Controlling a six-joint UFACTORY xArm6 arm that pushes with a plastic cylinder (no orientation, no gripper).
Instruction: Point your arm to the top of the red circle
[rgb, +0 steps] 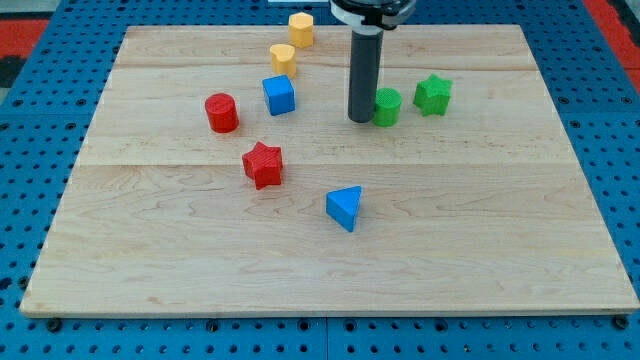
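Note:
The red circle block (221, 112) stands on the wooden board at the view's upper left. My tip (360, 120) is at the lower end of the dark rod, well to the right of the red circle, right beside the left side of the green circle block (387, 106). The blue cube (279, 95) lies between the red circle and my tip.
A red star (263, 164) lies below the red circle. A blue triangle (345, 207) is at the middle. A green star (433, 95) is right of the green circle. A yellow heart-like block (283, 58) and a yellow hexagon (301, 29) are near the top. The board's top edge (200, 28) is close.

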